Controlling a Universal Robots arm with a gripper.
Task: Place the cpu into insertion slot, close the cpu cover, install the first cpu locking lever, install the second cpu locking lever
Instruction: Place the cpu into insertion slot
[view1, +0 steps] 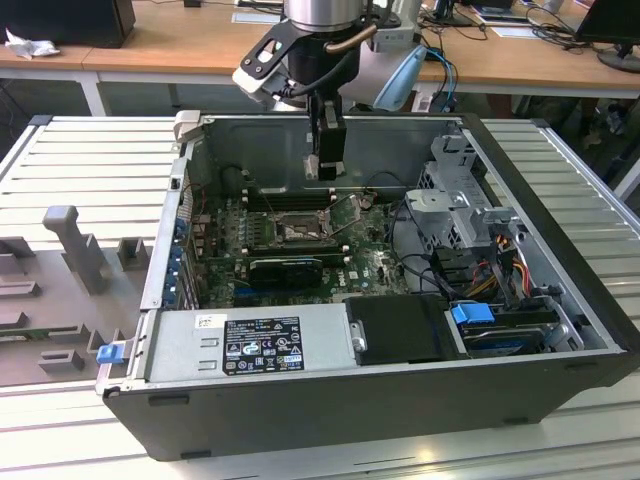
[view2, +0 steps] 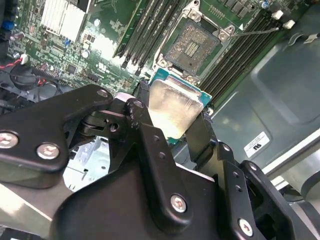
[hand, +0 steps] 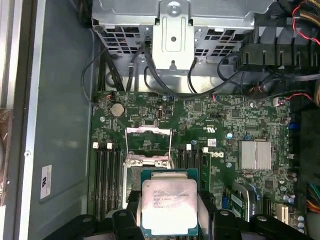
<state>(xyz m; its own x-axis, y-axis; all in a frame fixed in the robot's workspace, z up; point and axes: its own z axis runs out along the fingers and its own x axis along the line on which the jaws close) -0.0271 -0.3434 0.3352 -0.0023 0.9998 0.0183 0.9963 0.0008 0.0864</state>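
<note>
My gripper (view1: 325, 172) hangs inside the open computer case (view1: 560, 300), a little above the green board. It is shut on the cpu (hand: 169, 205), a flat square chip with a dull silver top, held by two opposite edges between black fingers (view2: 142, 117). The same cpu (view2: 172, 107) shows in the second wrist view, tilted and just short of the insertion slot (view2: 192, 45), whose dark pin field lies bare. From outside, the slot (view1: 297, 232) sits below and slightly to the exterior view's left of the gripper. The cpu cover (hand: 148, 145) stands swung open. A thin locking lever (view2: 250, 32) is raised.
Black memory slots (hand: 107, 180) flank the socket on both sides. A metal drive cage (view1: 450, 200) with cables fills the exterior view's right of the case, and the power supply (view1: 250, 345) sits at the front. A silver heatsink (hand: 255, 155) stands on the board.
</note>
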